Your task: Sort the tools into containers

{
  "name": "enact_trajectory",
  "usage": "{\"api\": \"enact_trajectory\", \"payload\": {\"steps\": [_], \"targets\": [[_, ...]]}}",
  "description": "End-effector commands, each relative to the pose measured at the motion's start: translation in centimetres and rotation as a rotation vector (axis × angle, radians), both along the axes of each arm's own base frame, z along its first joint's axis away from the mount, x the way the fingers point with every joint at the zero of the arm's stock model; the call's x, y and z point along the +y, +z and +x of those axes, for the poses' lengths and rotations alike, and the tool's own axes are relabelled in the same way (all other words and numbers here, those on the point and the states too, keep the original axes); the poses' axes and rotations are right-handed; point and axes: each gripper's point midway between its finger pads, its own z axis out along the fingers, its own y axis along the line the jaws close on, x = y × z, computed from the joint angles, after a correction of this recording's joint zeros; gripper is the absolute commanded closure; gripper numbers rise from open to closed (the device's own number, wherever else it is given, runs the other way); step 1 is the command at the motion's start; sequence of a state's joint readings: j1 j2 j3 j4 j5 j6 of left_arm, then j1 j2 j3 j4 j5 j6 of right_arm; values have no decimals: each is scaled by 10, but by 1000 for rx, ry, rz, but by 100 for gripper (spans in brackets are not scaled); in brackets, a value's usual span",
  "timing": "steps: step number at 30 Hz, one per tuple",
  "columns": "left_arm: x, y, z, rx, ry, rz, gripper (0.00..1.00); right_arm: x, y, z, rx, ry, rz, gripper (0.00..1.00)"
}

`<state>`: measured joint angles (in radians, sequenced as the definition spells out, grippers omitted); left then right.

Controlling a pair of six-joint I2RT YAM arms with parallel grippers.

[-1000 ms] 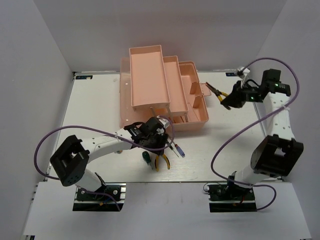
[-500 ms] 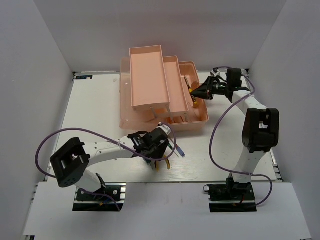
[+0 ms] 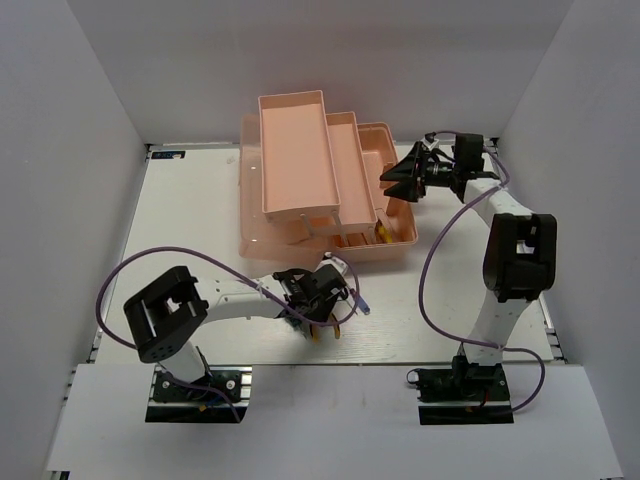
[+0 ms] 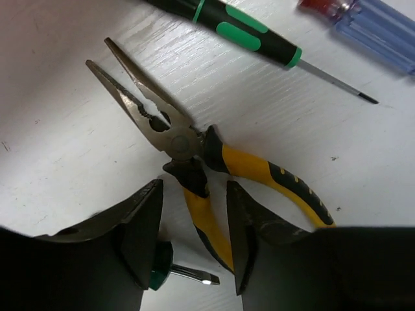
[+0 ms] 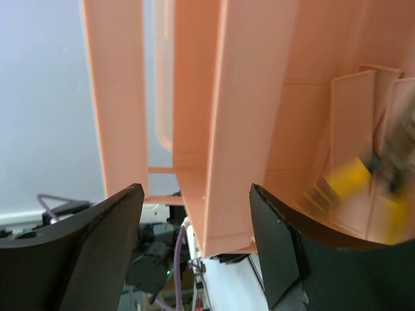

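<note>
One translucent salmon-pink toolbox (image 3: 300,150) stands at the far side of the white table (image 3: 190,220), its cantilever trays spread open and stepping down to the right. Above its right end hangs the right gripper (image 3: 402,180), jaws wide apart and holding nothing. Its wrist camera looks past the tray walls to the box floor, where a blurred yellow-handled tool (image 5: 353,178) shows beside low dividers; which compartment it is in cannot be told. At the table's near side, in front of the box, the left gripper (image 4: 193,197) is low over a cluster of loose tools. Its fingers (image 4: 139,233) are parted and straddle one handle of the yellow-handled pliers (image 4: 185,146) without pressing on it. These long-nosed pliers lie flat on the table, nose slightly open and pointing away from the gripper. Beyond the nose lies the green-handled screwdriver (image 4: 240,29), its shaft running off to the right. Just past that, at the frame's corner, is the blue-handled screwdriver (image 4: 379,16). The smallest piece in view is a stubby screwdriver (image 4: 185,275), mostly hidden under one finger beside the pliers' handle.
</note>
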<state>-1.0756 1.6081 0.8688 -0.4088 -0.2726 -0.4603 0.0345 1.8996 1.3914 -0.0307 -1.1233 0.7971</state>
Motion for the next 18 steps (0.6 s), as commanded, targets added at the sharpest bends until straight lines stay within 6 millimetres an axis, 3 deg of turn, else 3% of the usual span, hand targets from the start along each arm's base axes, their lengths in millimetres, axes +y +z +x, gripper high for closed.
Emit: {"api": "enact_trajectory", "payload": {"steps": [1,3,4,7,10,12,13,14,15,16,17,18], "targets": [[0,-2,5,-24,11,26,47,-5,37,-7,-105,68,39,27],[-4,-4,4,-22,1,30,59,-8,42,-10,-120,72,43,27],[-6,-4,5,-22,1,30,73,-19,45,-7,-121,48,45,27],[-12,2,-3,-12,-26,16,95,-31,52,-8,-144,39,51,27],[-30,22,-13,-8,-117,-49,100,-48,57,-10,-150,25,46,27],[-46,52,-16,-40,-194,-121,100,-57,61,-8,-291,44,-6,9],[-59,69,-23,-31,-241,-169,100,-60,62,-12,-258,42,-27,9],[-64,86,-23,-45,-266,-203,100,-68,48,-18,-252,39,-98,9],[-77,105,-28,-46,-329,-237,100,-75,49,-12,-384,55,-188,9],[-83,119,-28,-59,-350,-263,100,-78,42,-25,-353,90,-227,9],[-90,133,-27,-72,-372,-284,100,-89,35,-21,-360,74,-317,9],[-103,164,-27,-107,-414,-329,100,-93,30,-25,-376,92,-343,9]]}}
